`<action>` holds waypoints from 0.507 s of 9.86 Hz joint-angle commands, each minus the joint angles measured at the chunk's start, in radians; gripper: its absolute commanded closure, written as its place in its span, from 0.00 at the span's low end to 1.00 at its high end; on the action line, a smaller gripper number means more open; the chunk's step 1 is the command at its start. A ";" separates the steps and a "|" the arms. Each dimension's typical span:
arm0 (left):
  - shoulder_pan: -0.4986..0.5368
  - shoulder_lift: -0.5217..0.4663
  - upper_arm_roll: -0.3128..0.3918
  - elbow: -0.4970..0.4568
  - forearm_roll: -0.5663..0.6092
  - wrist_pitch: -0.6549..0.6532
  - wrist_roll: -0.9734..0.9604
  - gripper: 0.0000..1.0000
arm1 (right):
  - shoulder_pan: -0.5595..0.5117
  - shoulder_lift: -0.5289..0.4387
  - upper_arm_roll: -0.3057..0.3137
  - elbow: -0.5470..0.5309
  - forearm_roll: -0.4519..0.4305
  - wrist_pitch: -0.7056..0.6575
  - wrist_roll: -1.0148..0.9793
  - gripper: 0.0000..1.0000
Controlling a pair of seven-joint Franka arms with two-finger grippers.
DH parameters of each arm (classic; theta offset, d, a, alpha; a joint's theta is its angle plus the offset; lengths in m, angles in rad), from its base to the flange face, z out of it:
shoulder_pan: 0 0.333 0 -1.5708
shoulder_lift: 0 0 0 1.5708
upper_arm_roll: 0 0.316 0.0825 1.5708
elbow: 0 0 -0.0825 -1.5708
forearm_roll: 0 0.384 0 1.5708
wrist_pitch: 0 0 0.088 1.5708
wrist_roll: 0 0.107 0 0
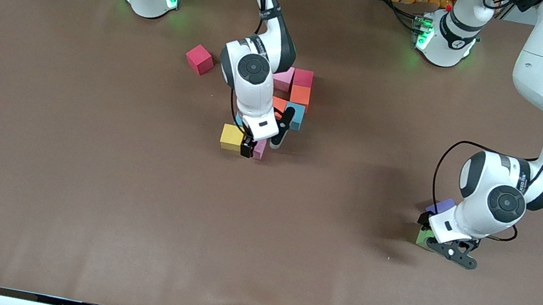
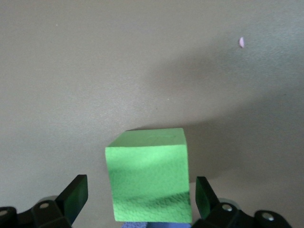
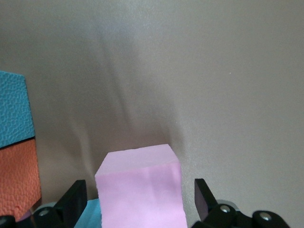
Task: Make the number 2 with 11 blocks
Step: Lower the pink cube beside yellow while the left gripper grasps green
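Note:
A cluster of blocks stands edge to edge mid-table: two pink (image 1: 283, 77) (image 1: 303, 77), two orange (image 1: 300, 95) (image 1: 279, 103) and a light blue (image 1: 294, 116). A yellow block (image 1: 231, 137) and a pink block (image 1: 259, 148) lie at the cluster's nearer end. My right gripper (image 1: 263, 140) (image 3: 139, 185) is open around that pink block (image 3: 137, 190), with gaps on both sides. A red block (image 1: 199, 59) sits apart, toward the right arm's base. My left gripper (image 1: 438, 238) (image 2: 141, 183) is open astride the green block (image 1: 423, 238) (image 2: 149, 173), not touching it.
A purple cube (image 1: 441, 206) sits right beside the green block, on the side farther from the front camera. In the right wrist view a light blue block (image 3: 14, 109) borders the pink one.

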 commanded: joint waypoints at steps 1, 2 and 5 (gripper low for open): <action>-0.001 0.026 0.012 0.033 0.007 0.004 0.043 0.13 | -0.003 -0.037 -0.006 -0.003 -0.004 -0.044 0.013 0.00; -0.001 0.028 0.014 0.042 0.006 0.004 0.067 0.50 | -0.009 -0.063 -0.011 -0.003 -0.006 -0.081 0.010 0.00; -0.001 0.019 -0.008 0.041 0.001 -0.005 0.060 1.00 | -0.079 -0.175 -0.011 -0.003 -0.006 -0.208 -0.009 0.00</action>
